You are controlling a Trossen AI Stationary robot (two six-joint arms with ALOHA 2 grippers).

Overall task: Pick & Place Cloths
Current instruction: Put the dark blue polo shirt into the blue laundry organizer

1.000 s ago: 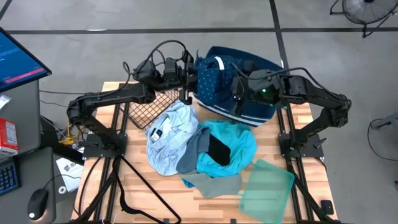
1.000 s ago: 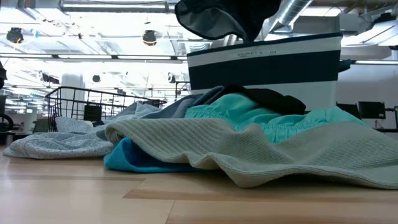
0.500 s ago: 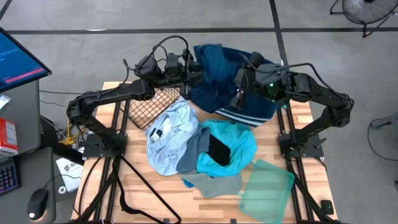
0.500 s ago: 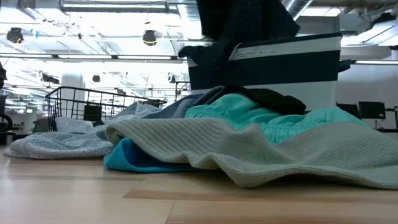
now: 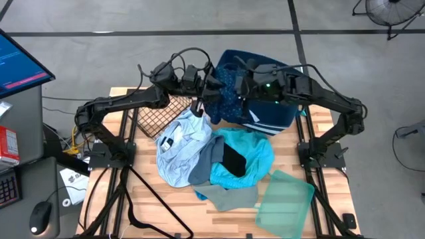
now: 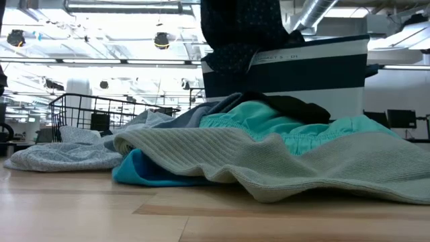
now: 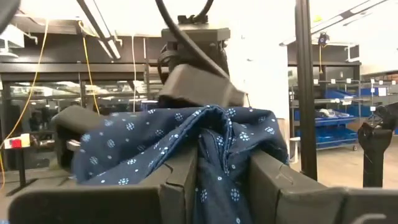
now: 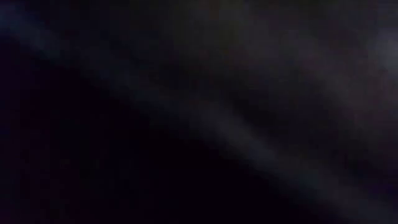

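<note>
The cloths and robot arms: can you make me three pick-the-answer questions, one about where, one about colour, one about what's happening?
1. Where is the green tray?
A. inside the bin
B. on the table's near right corner
C. on the wire basket

2. What colour is the cloth under the small black cloth?
A. turquoise
B. red
C. yellow

3. What is the left gripper doing?
A. resting open on the table
B. holding the navy dotted cloth
C. holding the tray

Answers: 1 B, it lies flat there. 2 A, the turquoise cloth spreads beneath it. 3 B, the fabric is pinched between its fingers.
</note>
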